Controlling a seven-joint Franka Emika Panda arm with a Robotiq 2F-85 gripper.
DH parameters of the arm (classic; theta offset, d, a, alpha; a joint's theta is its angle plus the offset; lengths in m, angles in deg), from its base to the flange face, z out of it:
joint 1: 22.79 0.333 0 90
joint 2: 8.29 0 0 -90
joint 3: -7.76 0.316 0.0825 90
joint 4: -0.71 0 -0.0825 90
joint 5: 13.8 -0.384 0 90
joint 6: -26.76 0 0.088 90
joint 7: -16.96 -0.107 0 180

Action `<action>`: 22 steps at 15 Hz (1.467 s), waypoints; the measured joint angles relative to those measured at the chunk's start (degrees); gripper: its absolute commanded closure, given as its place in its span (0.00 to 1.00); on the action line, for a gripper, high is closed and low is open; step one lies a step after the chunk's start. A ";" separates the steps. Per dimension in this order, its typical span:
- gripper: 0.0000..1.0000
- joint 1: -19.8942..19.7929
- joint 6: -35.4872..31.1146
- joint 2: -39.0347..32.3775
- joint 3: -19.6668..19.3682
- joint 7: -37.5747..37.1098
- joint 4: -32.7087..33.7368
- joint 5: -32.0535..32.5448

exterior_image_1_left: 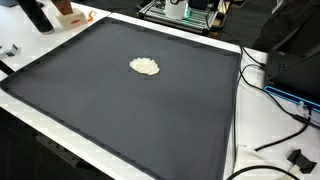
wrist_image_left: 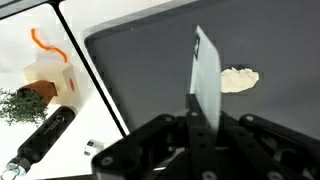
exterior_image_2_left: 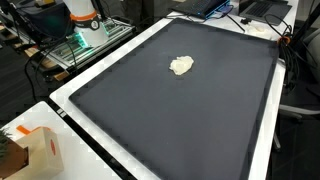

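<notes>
In an exterior view we list one crumpled white wad [exterior_image_1_left: 145, 66], upper centre of frame, on the dark mat [exterior_image_1_left: 120, 115] covering the surface. In an exterior view the wad [exterior_image_2_left: 181, 65] again sits upper centre.

Wrist view: the tool [wrist_image_left: 200, 45] rises from bottom centre. The wad [wrist_image_left: 239, 79] lies just to its right, long axis left-to-right. We cannot tell whether the jaws stand wide or narrow.

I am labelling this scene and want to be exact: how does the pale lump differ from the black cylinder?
The lump is cream and irregular in outline; the cylinder is black, long and straight. The lump lies on the dark mat; the cylinder lies off it, on the white table. Both lie flat on their surface.
</notes>
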 measured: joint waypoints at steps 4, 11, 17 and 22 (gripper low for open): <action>0.99 0.00 0.00 0.00 0.00 0.00 0.00 0.00; 0.99 1.87 -6.02 -4.42 -4.28 6.86 -1.27 -3.72; 0.99 7.59 -18.23 -13.17 -11.93 20.49 -2.65 -15.69; 0.99 11.71 -22.52 -21.06 -17.13 32.70 -2.75 -29.60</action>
